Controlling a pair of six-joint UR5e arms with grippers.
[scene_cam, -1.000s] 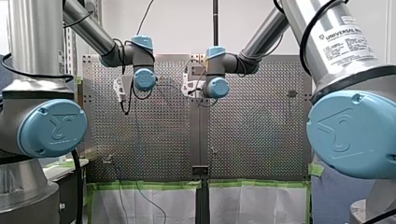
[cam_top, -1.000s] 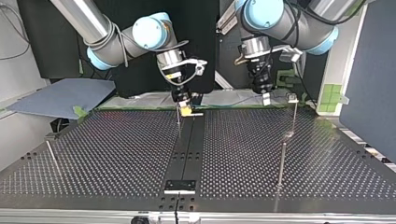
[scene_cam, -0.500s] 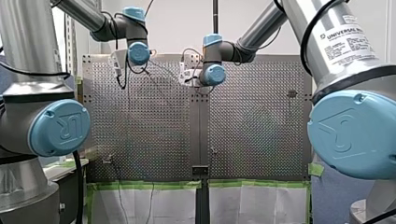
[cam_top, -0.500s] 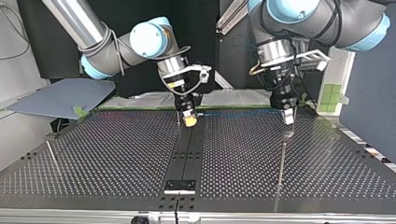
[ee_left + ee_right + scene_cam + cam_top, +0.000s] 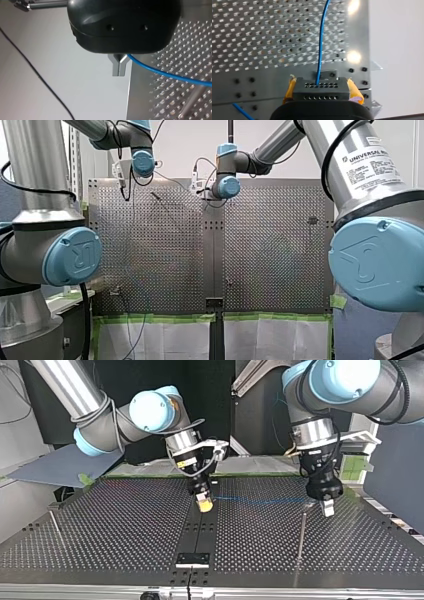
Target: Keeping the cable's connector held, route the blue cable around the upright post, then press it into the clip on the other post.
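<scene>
In the top view, our right hand (image 5: 204,505) has its yellow pads clamped on the black connector (image 5: 321,88). The blue cable (image 5: 255,501) stretches rightward above the tabletop (image 5: 125,525) to our left hand (image 5: 328,508), whose metal fingers (image 5: 115,70) are closed on it, just beside the upright post (image 5: 301,532).

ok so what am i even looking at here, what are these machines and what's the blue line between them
Two robot arms work over a perforated table. One picture is taken from behind the arms, one from across the table facing them, and two from cameras on the wrists. The right hand, with yellow pads, grips a black connector. The blue cable runs from it to the left hand, whose metal fingers are closed on it. A thin upright post stands on the table near the left hand.
</scene>
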